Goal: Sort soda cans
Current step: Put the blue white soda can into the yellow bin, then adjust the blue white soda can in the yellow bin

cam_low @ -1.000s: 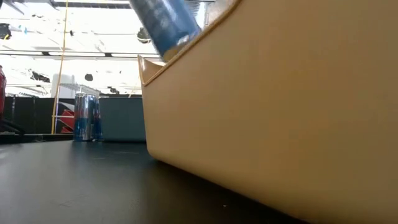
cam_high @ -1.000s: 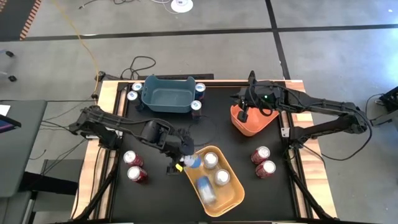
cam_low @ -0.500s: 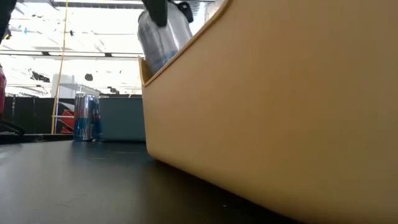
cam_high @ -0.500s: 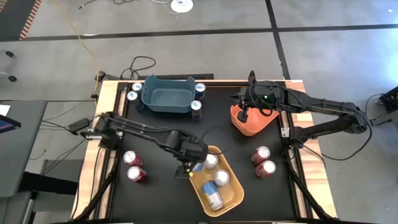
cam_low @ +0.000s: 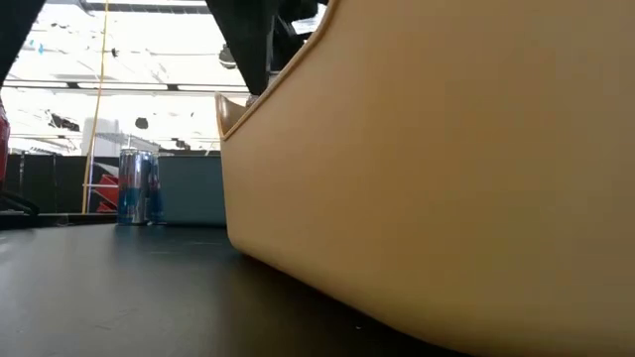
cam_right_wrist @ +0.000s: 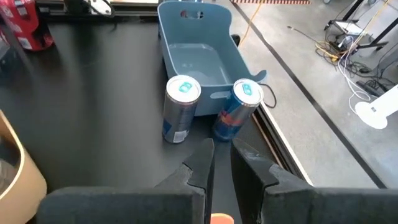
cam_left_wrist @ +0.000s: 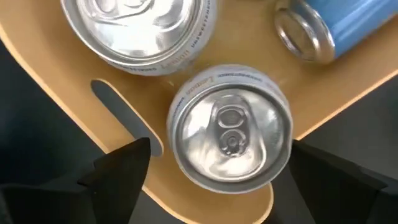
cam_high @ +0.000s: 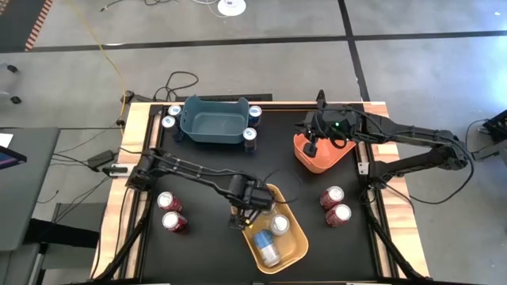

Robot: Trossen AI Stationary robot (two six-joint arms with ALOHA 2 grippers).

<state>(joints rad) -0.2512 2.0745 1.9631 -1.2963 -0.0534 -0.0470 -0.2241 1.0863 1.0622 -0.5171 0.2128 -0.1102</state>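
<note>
Change since a second ago: the pale-blue can held above the rim of the yellow-orange plastic bin [cam_high: 295, 255] now stands inside it, and the left gripper [cam_left_wrist: 211, 171] has spread its fingers apart around that silver-topped pale can [cam_left_wrist: 229, 134], no longer clamping it.

Contents, bin, lower centre of the high view: the released can upright at the bin's upper-left corner; a second upright silver-topped can [cam_left_wrist: 140, 28] just beside it; a pale-blue can lying on its side [cam_left_wrist: 333, 25] near them.

Outside the bin: two red cans [cam_high: 168, 211] at lower left, two red cans [cam_high: 333, 205] at lower right, dark blue cans [cam_right_wrist: 208, 109] beside the teal plastic bin [cam_high: 212, 120] at upper centre.

Right gripper [cam_right_wrist: 222, 165]: fingers nearly together, holding nothing visible, waiting over the orange plastic bin [cam_high: 318, 157], upper right.

Step in hand, as judged: release of a pale can. Next: lift clear without tipping it, then fetch another can.
</note>
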